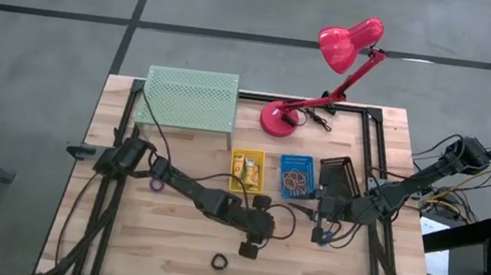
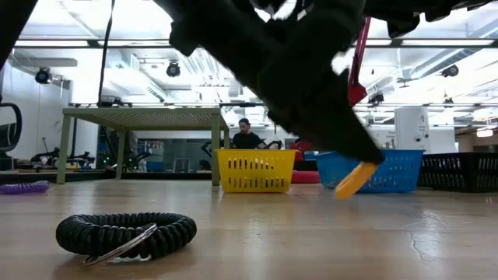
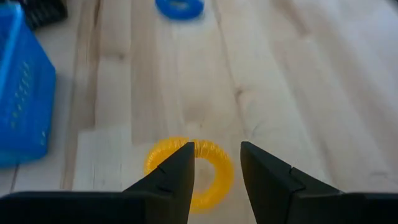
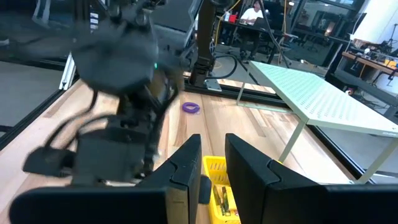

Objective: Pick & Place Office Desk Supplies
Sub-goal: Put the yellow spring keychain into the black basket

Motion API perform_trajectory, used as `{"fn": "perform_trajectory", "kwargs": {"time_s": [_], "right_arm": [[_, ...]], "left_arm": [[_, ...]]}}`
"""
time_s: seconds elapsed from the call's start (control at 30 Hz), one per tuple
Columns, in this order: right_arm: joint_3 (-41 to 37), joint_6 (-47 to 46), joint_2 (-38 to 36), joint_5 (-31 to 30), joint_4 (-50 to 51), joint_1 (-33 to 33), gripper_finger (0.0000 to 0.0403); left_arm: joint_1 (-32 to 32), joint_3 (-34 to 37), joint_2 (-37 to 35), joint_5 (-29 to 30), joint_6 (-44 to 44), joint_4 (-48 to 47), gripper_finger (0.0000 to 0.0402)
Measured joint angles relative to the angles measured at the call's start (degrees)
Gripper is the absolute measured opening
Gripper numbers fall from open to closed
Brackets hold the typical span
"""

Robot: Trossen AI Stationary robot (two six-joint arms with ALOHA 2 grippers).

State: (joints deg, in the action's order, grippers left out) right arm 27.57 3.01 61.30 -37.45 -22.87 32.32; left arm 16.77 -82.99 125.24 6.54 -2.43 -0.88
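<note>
Spanning most of the scene, the pale slatted wooden table (image 1: 167, 241) carries a pale green mesh shelf (image 1: 190, 100) at its far left and a pink-red desk lamp (image 1: 328, 73) at the far middle. In front of the lamp stand three small plastic baskets in a row: yellow (image 1: 247, 171), blue (image 1: 297, 176) and black (image 1: 338, 175). The yellow and blue ones already hold some supplies, so sorting looks partly done.

The left arm reaches across the table's middle; its left pincer (image 3: 215, 174) hangs partly open, astride a yellow coiled ring (image 3: 202, 171), one finger inside the loop and one outside. Whether the fingers press on it cannot be told. The low view shows the ring clear of the table top, so it seems lifted. The right pincer (image 4: 210, 168) sits beside the black basket with a narrow gap between its fingers and nothing visible in it.

Left lying loose on the table: a black coiled ring (image 1: 219, 262) near the front edge, a purple coiled ring (image 1: 157, 184) at the left, and a blue coiled ring (image 3: 179, 6) beyond the left pincer.
</note>
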Motion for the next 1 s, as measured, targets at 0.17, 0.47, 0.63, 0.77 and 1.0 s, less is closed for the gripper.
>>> {"fn": "perform_trajectory", "kwargs": {"time_s": [0.17, 0.47, 0.63, 0.77, 1.0], "right_arm": [[0.0, 0.0, 0.0, 0.0, 0.0, 0.0, 0.0068], [0.0, 0.0, 0.0, 0.0, 0.0, 0.0, 0.0068], [0.0, 0.0, 0.0, 0.0, 0.0, 0.0, 0.0068], [0.0, 0.0, 0.0, 0.0, 0.0, 0.0, 0.0068], [0.0, 0.0, 0.0, 0.0, 0.0, 0.0, 0.0068]], "left_arm": [[-0.1, 0.1, 0.1, -0.1, -1.8, -2.7, 0.0136], [-0.6, 0.1, 0.1, -2.1, -3.8, -6.8, 0.0136], [-0.6, 0.1, 0.3, -0.6, -3.6, -4.6, 0.0136], [-0.1, 0.1, 0.4, 0.8, -2.0, -3.4, 0.0136], [0.1, 0.1, 0.3, 6.3, -1.9, -2.6, 0.0136]]}}
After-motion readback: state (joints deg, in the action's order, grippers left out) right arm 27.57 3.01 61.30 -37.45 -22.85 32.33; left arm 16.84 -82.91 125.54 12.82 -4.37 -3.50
